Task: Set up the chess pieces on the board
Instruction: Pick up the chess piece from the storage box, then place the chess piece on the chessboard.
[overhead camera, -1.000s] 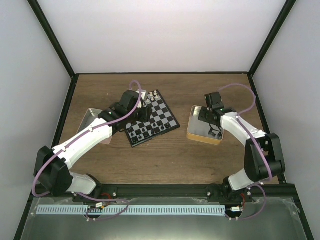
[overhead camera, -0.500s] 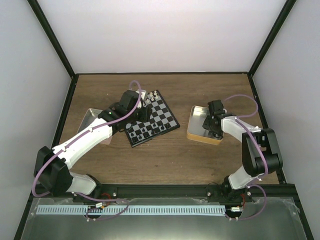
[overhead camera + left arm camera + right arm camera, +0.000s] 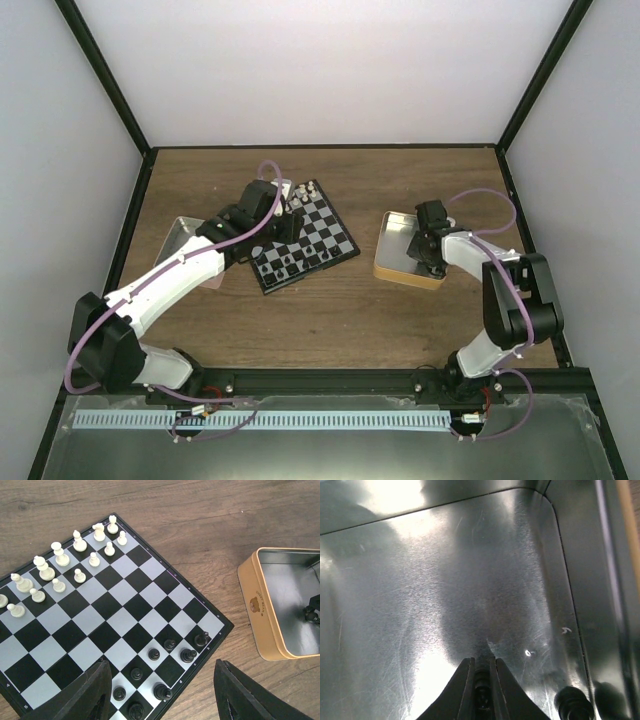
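Right wrist: right end effector (image 3: 481, 661) grips tiny black chess piece (image 3: 481, 692) inside square metal tin (image 3: 445, 580), 3 o'clock of checkered board (image 3: 125, 605) — left end effector (image 3: 162, 665) open.

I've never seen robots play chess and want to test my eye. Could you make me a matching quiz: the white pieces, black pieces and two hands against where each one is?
1. white pieces
2. black pieces
3. left hand
4. right hand

A. down inside the tin
B. open, above the board
C. board's end far from the arm bases
D. board's end near the arm bases

Pairs: 1-C, 2-D, 3-B, 4-A
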### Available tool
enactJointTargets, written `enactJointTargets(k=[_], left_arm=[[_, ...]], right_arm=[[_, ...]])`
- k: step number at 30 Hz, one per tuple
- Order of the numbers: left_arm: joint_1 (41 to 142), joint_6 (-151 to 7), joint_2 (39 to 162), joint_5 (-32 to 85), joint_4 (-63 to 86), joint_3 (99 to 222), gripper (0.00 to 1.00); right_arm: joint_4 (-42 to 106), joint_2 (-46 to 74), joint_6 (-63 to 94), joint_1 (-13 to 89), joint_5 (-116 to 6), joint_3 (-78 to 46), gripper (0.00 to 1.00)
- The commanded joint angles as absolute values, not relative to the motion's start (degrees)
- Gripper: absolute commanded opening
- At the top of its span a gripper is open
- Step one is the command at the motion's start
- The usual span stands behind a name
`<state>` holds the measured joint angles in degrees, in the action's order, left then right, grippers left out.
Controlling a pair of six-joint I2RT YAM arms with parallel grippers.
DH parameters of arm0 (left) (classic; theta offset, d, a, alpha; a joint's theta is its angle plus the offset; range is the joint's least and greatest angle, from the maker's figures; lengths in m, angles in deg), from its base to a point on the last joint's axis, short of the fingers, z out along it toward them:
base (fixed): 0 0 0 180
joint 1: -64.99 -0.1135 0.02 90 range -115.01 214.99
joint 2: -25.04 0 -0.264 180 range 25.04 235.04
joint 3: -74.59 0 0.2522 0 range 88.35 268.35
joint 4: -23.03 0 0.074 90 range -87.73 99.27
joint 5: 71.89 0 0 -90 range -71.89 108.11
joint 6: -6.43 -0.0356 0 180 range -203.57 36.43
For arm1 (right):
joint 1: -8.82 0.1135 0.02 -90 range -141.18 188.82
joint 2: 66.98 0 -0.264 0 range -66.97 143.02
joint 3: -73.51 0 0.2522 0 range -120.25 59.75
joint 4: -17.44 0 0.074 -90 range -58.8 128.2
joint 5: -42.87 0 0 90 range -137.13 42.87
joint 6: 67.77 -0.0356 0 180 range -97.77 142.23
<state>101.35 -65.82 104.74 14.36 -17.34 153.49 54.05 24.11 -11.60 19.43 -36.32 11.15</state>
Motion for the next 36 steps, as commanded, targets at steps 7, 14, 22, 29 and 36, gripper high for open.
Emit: enactJointTargets(k=[7, 14, 22, 29, 36], left_arm=[[101.0, -65.1, 102.4, 10.8, -15.3, 153.3, 0.58], [99.2, -62.3, 100.2, 7.0, -14.6, 152.0, 0.6], [97.7, -61.3, 98.3, 7.0, -13.0, 150.1, 0.62], [97.3, -61.6, 98.5, 7.7, -13.2, 150.0, 0.63], [97.0, -61.4, 98.9, 8.0, -12.9, 149.8, 0.63]], right_arm=[[55.9, 18.2, -8.8, 23.1, -40.0, 3.4, 0.05], [55.9, 22.9, -7.4, 33.3, -45.3, -5.1, 0.06], [55.8, 34.7, -5.3, 41.5, -45.7, -15.3, 0.06], [60.9, 44.4, -0.8, 45.3, -45.5, -25.0, 0.07], [64.8, 48.7, 3.0, 47.1, -46.1, -28.1, 0.07]])
